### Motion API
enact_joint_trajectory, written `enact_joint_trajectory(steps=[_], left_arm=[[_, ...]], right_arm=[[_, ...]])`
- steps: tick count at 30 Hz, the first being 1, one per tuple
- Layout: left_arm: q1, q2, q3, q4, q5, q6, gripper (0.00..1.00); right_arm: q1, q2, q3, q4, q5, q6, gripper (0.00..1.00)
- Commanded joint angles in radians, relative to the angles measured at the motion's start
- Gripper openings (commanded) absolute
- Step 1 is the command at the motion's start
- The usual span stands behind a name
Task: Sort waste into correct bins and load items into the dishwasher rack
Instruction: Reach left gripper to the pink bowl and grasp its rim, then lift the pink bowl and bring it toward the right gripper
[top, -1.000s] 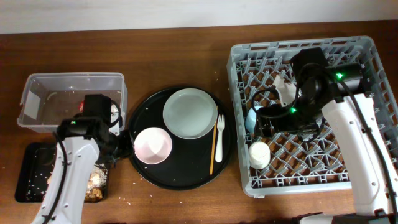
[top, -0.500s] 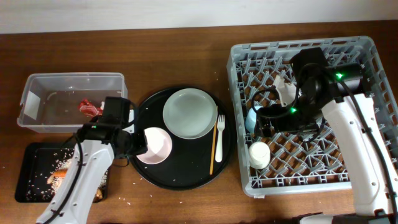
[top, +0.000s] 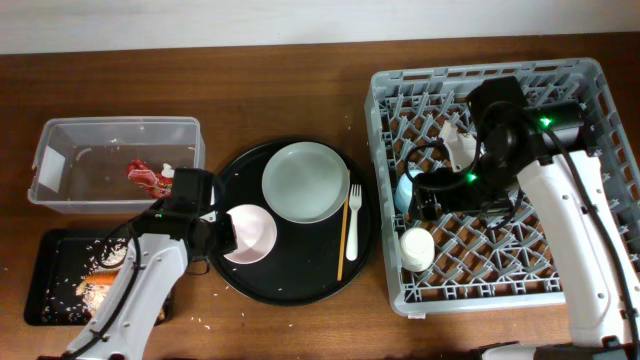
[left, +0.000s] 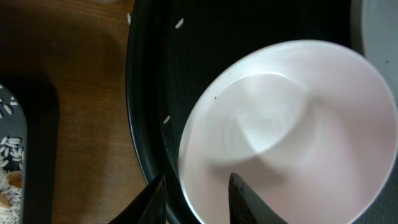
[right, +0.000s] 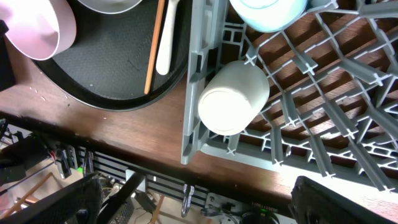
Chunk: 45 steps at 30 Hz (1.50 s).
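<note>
A brown wood grain is shown by the worktop (top: 300, 100). The dishwasher rack (top: 480, 75) is plain grey with a regular grid pattern, and a light blue cup (right: 267, 14) and a cream cup (top: 417, 247) are seen in it. The round tray (top: 300, 270) is black, and against it are set a white plate (top: 305, 182), a white-pinkish bowl (top: 255, 232), a white fork (top: 354, 205) and a pale tan wooden stick (top: 343, 245). The tub (top: 110, 125) is clear, with a white label (top: 52, 165) and a red foil wrapper (top: 143, 175). The shallow tray (top: 48, 243) is black, speckled with beige rice scraps (top: 70, 275) around an orange carrot (top: 88, 285).

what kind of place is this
Likely a dish-clearing station on a wooden table: a grey dishwasher rack holding a cream cup, a round black tray with a white plate, and a clear waste tub.
</note>
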Motion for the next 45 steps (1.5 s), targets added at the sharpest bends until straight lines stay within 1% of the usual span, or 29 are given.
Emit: enact_joint_trajectory(steps=[1, 7, 12, 14, 16, 19, 28, 29, 31, 34, 35, 45], left_arm=[[-0.003, 0.002, -0.044, 0.042, -0.016, -0.01, 0.33], [-0.003, 0.003, -0.055, 0.058, -0.017, -0.01, 0.33], [-0.003, 0.003, -0.097, 0.113, -0.016, -0.01, 0.33], [-0.003, 0.003, -0.097, 0.116, -0.016, -0.01, 0.27], [-0.003, 0.003, -0.097, 0.116, -0.012, -0.01, 0.25], [-0.003, 0.003, -0.097, 0.131, 0.022, -0.01, 0.25], [-0.003, 0.003, -0.097, 0.13, 0.042, -0.01, 0.25], [-0.003, 0.003, -0.097, 0.13, 0.086, -0.002, 0.25], [-0.003, 0.003, -0.097, 0.13, 0.106, 0.002, 0.25], [-0.003, 0.003, -0.097, 0.13, 0.103, 0.006, 0.26], [-0.003, 0.003, -0.097, 0.135, 0.078, 0.005, 0.3], [-0.003, 0.003, -0.109, 0.169, 0.062, 0.005, 0.29]], right_arm=[[0.002, -0.008, 0.011, -0.001, -0.005, -0.011, 0.99], [0.002, -0.008, 0.011, 0.0, -0.005, -0.011, 0.99], [0.002, -0.008, 0.011, 0.0, -0.005, -0.011, 0.99], [0.002, -0.008, 0.011, 0.0, -0.005, -0.011, 0.98], [0.002, -0.008, 0.011, -0.001, -0.005, -0.011, 0.99], [0.002, -0.008, 0.011, -0.001, -0.005, -0.011, 0.99], [0.002, -0.008, 0.011, -0.001, -0.005, -0.011, 0.99], [0.002, -0.008, 0.011, -0.001, -0.005, -0.011, 0.99], [0.002, -0.008, 0.011, -0.001, -0.005, -0.011, 0.99], [0.002, -0.008, 0.011, -0.001, -0.005, -0.011, 0.99], [0.002, -0.008, 0.011, -0.001, -0.005, -0.011, 0.99], [0.002, -0.008, 0.011, -0.001, 0.021, -0.01, 0.99]])
